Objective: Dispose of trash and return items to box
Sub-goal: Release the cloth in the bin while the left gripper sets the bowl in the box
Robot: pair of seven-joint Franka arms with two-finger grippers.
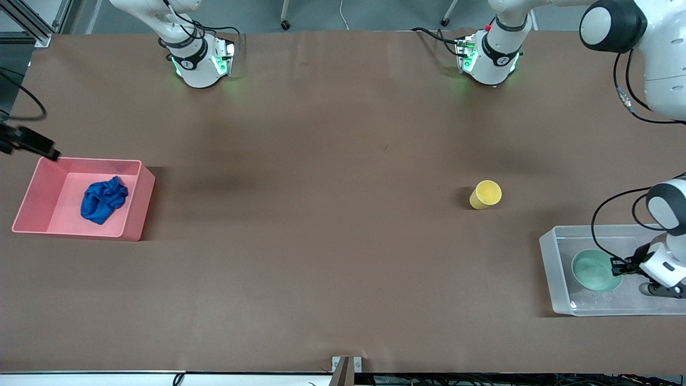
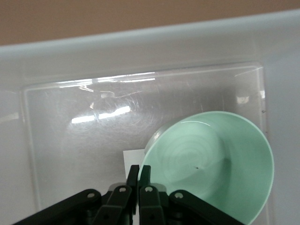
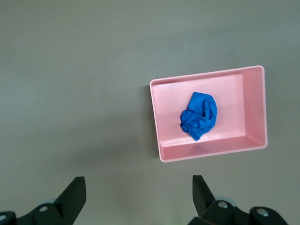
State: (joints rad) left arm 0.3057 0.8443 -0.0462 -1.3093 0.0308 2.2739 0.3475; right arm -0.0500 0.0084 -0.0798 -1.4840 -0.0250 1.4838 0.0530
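Brown paper-ish covering runs over the whole table (image 1: pixel 321 257), matte and plain; along the top edge of the front view I can see a strip of grey floor with chair or stand legs, and cables trail off both robot bases.

Starting at my left gripper (image 2: pixel 139 172): it's down inside the clear box (image 1: pixel 552 268), and the jaws are pressed right together at the rim of the mint-green bowl (image 2: pixel 215 164) — I honestly can't say if they've got the rim pinched or are just touching it. The bowl sits tilted in the box, partly covering the white sticker (image 2: pixel 133 159) on the bottom. In the front view the same gripper (image 1: pixel 621 264) shows at the bowl's (image 1: pixel 592 271) edge, toward the left arm's end of the table.

Out from there, the yellow cup (image 1: pixel 485 194) is on the bare table, upright, well apart from the box and farther from the front camera than it.

My right gripper (image 3: pixel 138 190) hangs high up with its jaws spread wide, nothing between them. In the front view I only catch a dark bit of it (image 1: pixel 29 142) at the frame edge, by the corner of the pink bin (image 1: pixel 136 206). From the wrist view the bin (image 3: pixel 161 117) is down below, and the blue cloth wad (image 3: pixel 199 115) lies crumpled on the bin floor — same story from the front (image 1: pixel 103 199), roughly mid-bin at the right arm's end of the table.
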